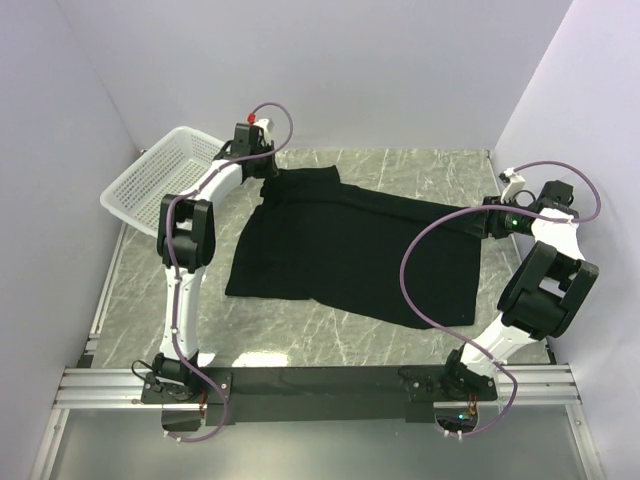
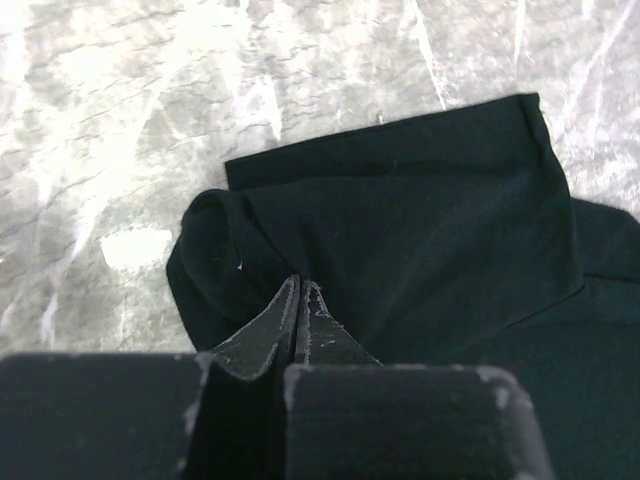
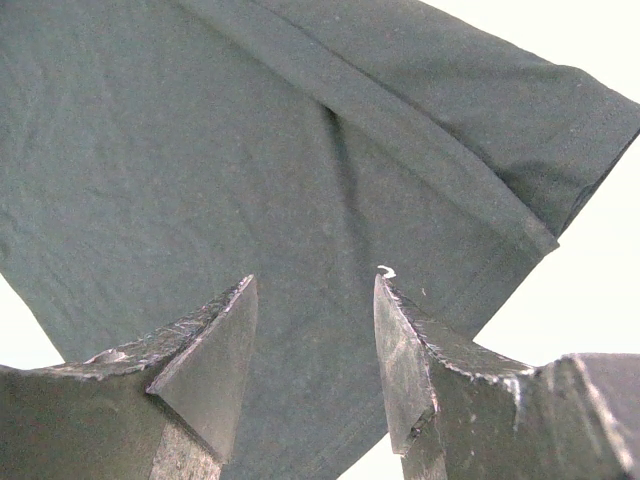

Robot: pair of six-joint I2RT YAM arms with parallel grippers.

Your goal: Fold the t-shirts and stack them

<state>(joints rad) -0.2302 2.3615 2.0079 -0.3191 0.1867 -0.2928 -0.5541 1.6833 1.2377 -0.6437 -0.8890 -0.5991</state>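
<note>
Nearest us in the overhead view run the two arm bases on their rail along the bottom of the frame, and from there we see the marble-patterned surface stretching upward. Across the middle of it lies the black t-shirt, spread mostly flat — it reaches from the upper left of centre down to the right, with the bottom hem toward the right edge.

We find the left gripper at the shirt's upper-left corner, just beside the white mesh basket that sits tilted at the upper left of the frame. In the left wrist view its jaws are pressed together, tips meeting on a bunched fold of the black cloth in the lower centre of that picture; we take it as clenched on the shirt.

We see the right gripper at the shirt's right edge, middle right of the overhead frame. Its wrist view shows the jaws standing apart — the folded-over hem corner fills the upper right there. Whether the cloth passes between the tips we cannot tell.
</note>
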